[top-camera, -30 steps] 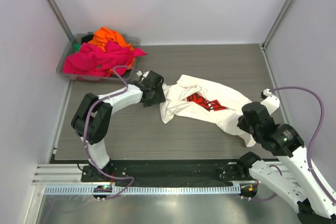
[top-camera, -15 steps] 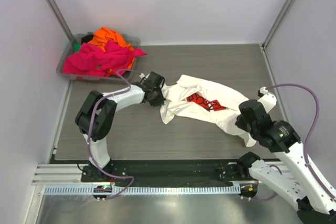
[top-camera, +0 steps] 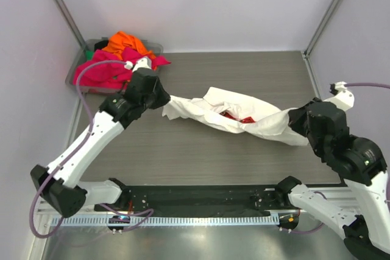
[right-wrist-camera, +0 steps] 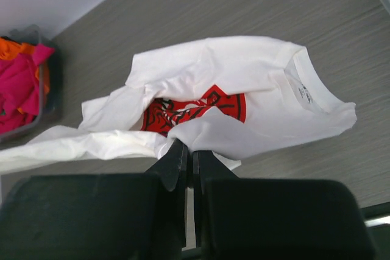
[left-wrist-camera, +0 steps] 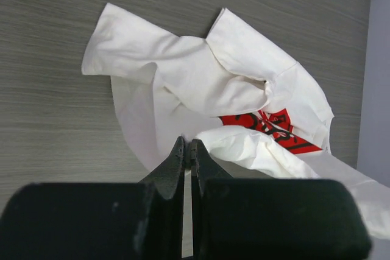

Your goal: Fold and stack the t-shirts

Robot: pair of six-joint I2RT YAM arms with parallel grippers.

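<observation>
Top view first: you can't really see the fingertips on either side. The left gripper (top-camera: 164,103) is tucked under its own wrist body, and the right gripper (top-camera: 297,125) is buried in cloth. Going by how the cream-white t-shirt (top-camera: 237,114) is pulled into a rope between them mid-frame, each one is clamped on an end of it. The red print (top-camera: 234,115) is mostly folded inside, so only a sliver peeks out. The left arm runs diagonally from the lower left up to its wrist, which sits right by the grey bin (top-camera: 78,71) in the upper left corner. The right arm is raised at the right edge with its wrist pointing left, and its lower part is cut off by the frame. The bin holds a hot pink shirt (top-camera: 100,72) and an orange shirt (top-camera: 125,42). There's also a scrap of green in there that I can't make out.

Left wrist view: the fingers (left-wrist-camera: 177,162) at bottom centre are pressed tight, with a thin strip of white cloth pinched in the slit. The shirt is bunched over the wood-grain table (left-wrist-camera: 55,132) below. One corner fans toward the upper left, a fold half covers the print, and the cloth runs out of frame at the lower right.

Right wrist view: same story here, jaws squeezed together at bottom centre with the shirt's edge caught at the tips. The collar and neck label (right-wrist-camera: 303,91) are clear on the right. The print is partly hidden under folds. A band of cloth leaves the frame on the left, and the bin is cut off at the left edge.
</observation>
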